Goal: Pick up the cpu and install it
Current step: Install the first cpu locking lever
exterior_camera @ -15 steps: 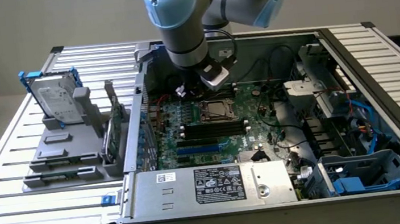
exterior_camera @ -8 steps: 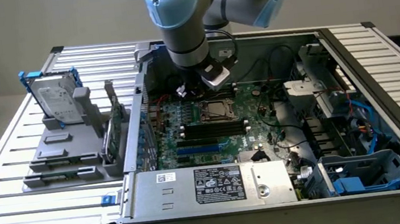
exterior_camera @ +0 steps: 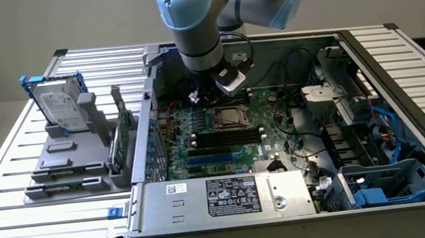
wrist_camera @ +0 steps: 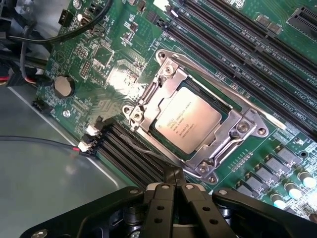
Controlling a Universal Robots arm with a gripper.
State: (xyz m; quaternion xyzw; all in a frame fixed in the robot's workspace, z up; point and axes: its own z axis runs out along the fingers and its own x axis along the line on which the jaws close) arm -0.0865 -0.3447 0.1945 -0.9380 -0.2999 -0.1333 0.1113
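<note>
Gripper [wrist_camera: 173,179]: black metal two-finger pincer, clenched. The fingertips are pressed flat together and there's nothing between them!
Reach: tips hover low over the board, just short of the socket's nearest corner, touching nothing that can be made out.
Cpu [wrist_camera: 187,122]: small flat square chip with a pale silvery top and fine printed text. It lies down inside the socket, flat and level, so it looks placed, not carried.
Key relation: the cpu sits straight ahead of the closed tips, just past the frame's near rim. The chip is close to square, with one corner pointing back toward the fingers. In the exterior view, the gripper hangs just to the exterior view's left of the socket.
Socket frame [wrist_camera: 241,127]: bright steel square surround with screws at its corners, ringing the chip on all sides. Whether its thin lever is latched, cannot tell.
Memory slots [wrist_camera: 233,44]: long black plastic rows, running beside the socket on two sides.
Circuit board [wrist_camera: 99,54]: green, densely populated, carrying the socket near its middle.
Computer case [exterior_camera: 349,41]: dark grey metal tower lying open on its side, with the blue-and-grey arm reaching in from above.
Hard drive [exterior_camera: 60,104]: large silver rectangle in a blue-edged frame, upright on a grey stand outside the case, well apart.
</note>
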